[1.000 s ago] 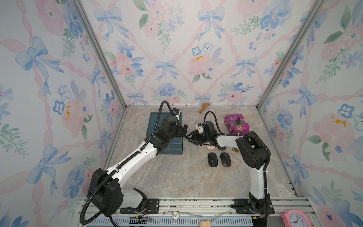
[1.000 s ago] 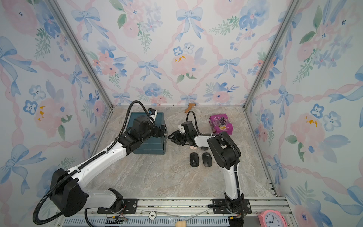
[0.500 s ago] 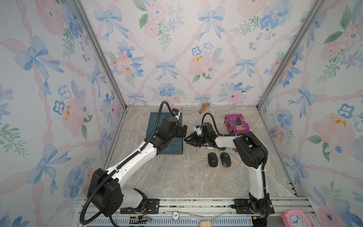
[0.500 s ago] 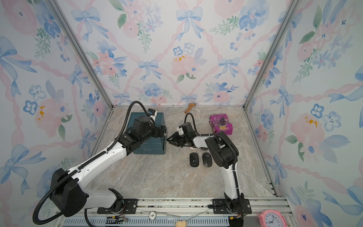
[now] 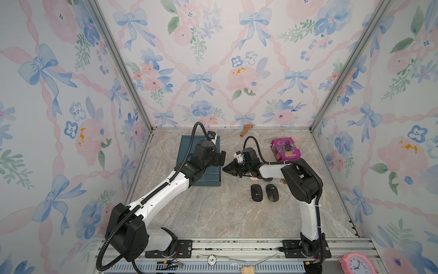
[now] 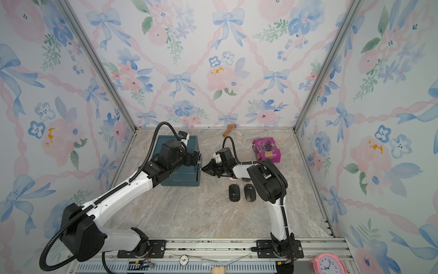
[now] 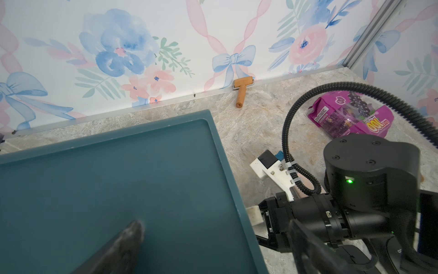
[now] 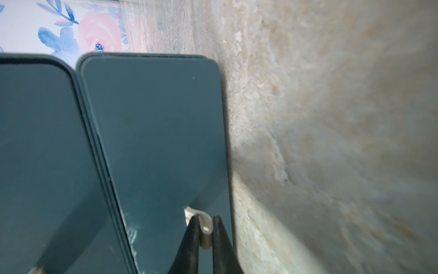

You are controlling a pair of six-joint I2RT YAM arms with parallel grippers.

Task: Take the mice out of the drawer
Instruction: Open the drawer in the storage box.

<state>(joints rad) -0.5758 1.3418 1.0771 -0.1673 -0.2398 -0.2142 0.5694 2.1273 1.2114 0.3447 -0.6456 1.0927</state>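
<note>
Right claw (image 8: 205, 229) pinches the pale pull tab (image 8: 205, 224) of the teal plastic drawer (image 8: 154, 142); left claw (image 7: 215, 226) gapes open. Two black oval mice (image 5: 256, 192) (image 5: 271, 192), likely light and slick, lie a little right of the tabletop's (image 5: 213, 213) centre: grip their flanks.

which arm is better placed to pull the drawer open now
Right. The right gripper is at the drawer front, jaws closed on the pale tab, so it probably only needs to pull back. The left gripper sits open over the cabinet top, away from the tab.
</note>
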